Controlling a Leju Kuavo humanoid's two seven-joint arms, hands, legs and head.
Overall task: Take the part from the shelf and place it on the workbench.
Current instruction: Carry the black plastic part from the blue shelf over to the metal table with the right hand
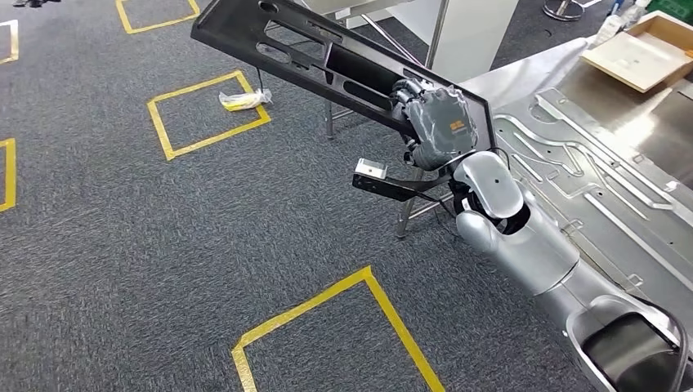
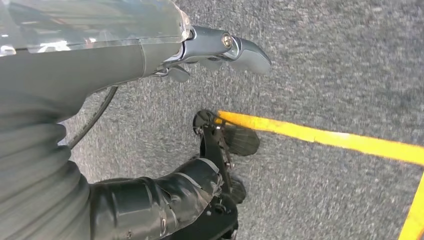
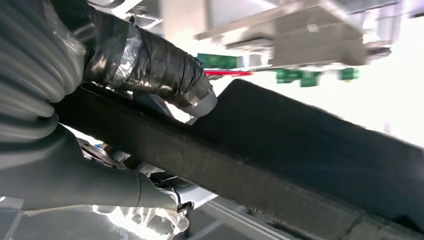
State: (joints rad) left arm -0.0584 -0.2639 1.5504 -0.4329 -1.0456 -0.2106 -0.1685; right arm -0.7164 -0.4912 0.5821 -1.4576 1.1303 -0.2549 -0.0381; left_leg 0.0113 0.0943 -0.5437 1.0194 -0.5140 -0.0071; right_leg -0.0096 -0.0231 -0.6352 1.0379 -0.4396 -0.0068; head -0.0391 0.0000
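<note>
The part [image 1: 327, 57] is a long black flat panel with cut-outs, held slanting in the air over the carpet, left of the workbench. My right hand [image 1: 437, 122], wrapped in grey tape, grips it near its lower right end. In the right wrist view the taped thumb [image 3: 150, 65] lies over the panel's black edge [image 3: 300, 150]. A small black bracket with a pale tab [image 1: 382, 178] sticks out just below that hand. The metal workbench [image 1: 523, 77] stands on the right. My left hand [image 2: 75, 75] hangs over the floor and holds nothing.
A shaped silver fixture [image 1: 588, 180] covers much of the bench top, and a cardboard box [image 1: 646, 49] sits at its far end. Thin metal legs [image 1: 409, 212] stand under the held panel. Yellow tape squares [image 1: 208, 114] mark the carpet, one with a crumpled wrapper [image 1: 243, 100].
</note>
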